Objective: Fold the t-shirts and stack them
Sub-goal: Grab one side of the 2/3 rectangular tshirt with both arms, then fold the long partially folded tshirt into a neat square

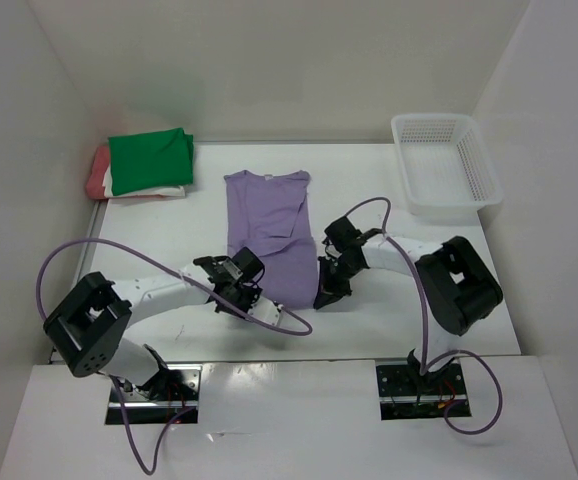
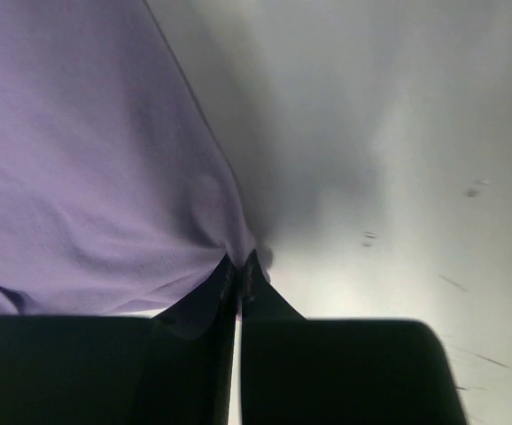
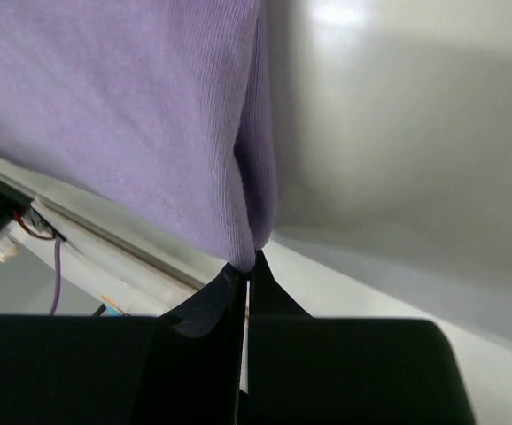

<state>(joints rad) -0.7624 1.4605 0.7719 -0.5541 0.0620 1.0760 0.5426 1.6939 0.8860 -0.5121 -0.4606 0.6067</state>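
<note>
Pinching the lavender shirt [image 1: 267, 215] by its near hem, the left hand [image 2: 240, 266] and right hand [image 3: 247, 262] both clamp cloth. It lies mid-bench [image 1: 169, 235], apparently half-folded (the last one). The green shirt [image 1: 149, 157], cream shirt [image 1: 157, 191] and salmon shirt [image 1: 97, 172] sit stacked far-left.

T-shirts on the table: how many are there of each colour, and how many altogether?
Bright green cloth t-shirt: 1
Salmon-red cloth t-shirt: 1
Cream-white cloth t-shirt: 1
Lavender-purple cloth t-shirt: 1
Total: 4
</note>
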